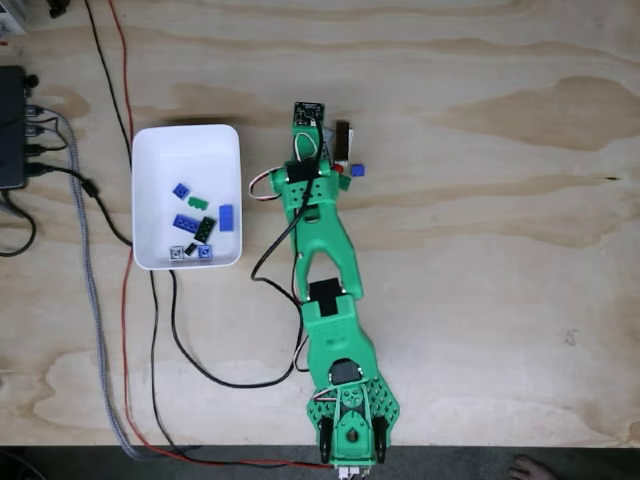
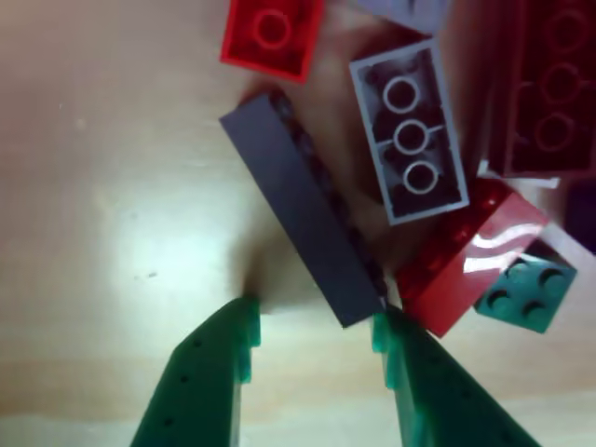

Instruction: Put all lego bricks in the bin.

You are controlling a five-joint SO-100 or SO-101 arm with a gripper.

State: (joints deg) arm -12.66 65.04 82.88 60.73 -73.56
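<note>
Fixed view from above is showing the bin [image 1: 187, 140] lying on the worktop [image 1: 480, 260] to the left of the green arm [image 1: 325, 300], and it is already holding eight lego bricks as far as I can count: three blue ones, a brighter green one, two dark green or black ones, and a pale grey one and a blue one along its lower wall. So part of the job is looking done, but a cluster is waiting on the wood at the arm's far end, where a small blue brick [image 1: 357, 170] is peeking out just beside the wrist. The other view is looking straight down on that cluster and is showing a long dark grey brick [image 2: 303, 219] lying on a slant, a small red brick [image 2: 272, 35], a grey brick turned hollow-side up [image 2: 410, 130], a larger red brick [image 2: 470, 251], a teal brick [image 2: 524, 291] and a dark red one [image 2: 551, 88] at the edge, with another grey piece cut off at the top. The gripper [image 2: 317, 331] is standing with its green fingers [image 2: 219, 372] spread, pinching nothing, the right finger's tip sitting just beside or touching the long brick's near end. At least six or seven bricks are remaining.
</note>
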